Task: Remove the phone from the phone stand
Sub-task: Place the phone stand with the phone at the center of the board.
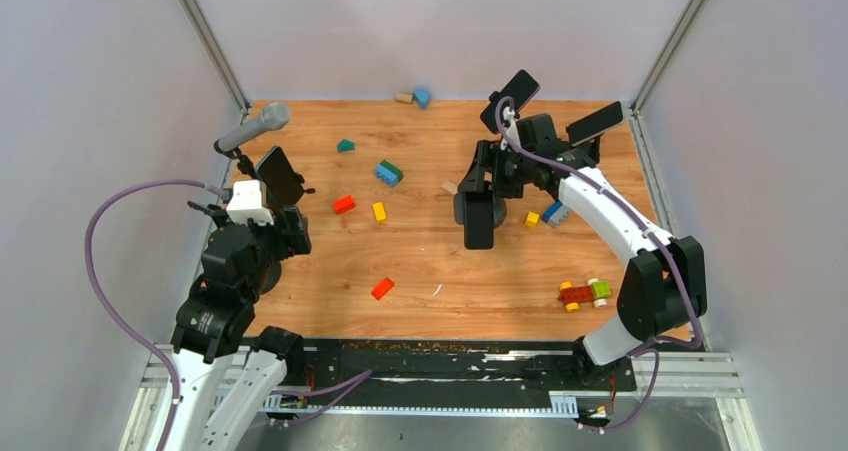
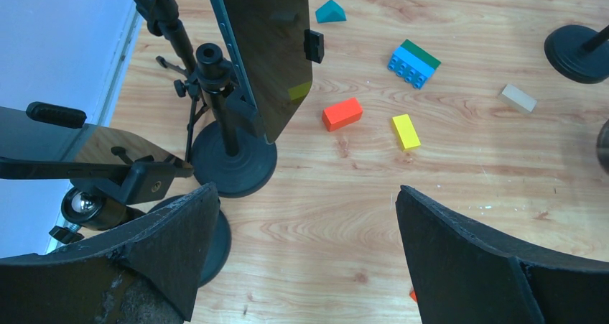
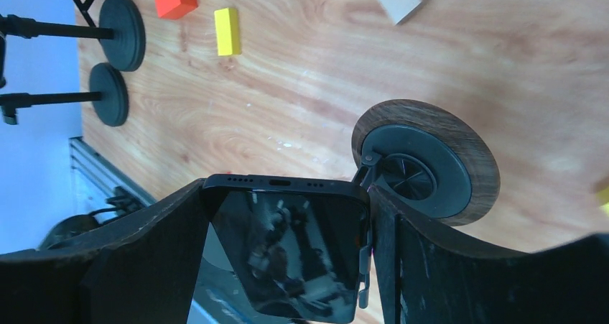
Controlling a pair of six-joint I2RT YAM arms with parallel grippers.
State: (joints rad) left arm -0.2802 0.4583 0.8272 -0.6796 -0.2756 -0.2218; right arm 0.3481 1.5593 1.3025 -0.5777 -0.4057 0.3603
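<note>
Grips the phone (image 3: 287,252) by its side edges, right gripper (image 3: 285,220) jaws clamped on it, close over the phone stand (image 3: 424,162), presumably for a straight lift clear; holds left gripper (image 2: 305,202) jaws apart, idle.

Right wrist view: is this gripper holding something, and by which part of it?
Yes. The right gripper has its jaws closed on the phone, one on each long side edge, near the end with the port.
</note>
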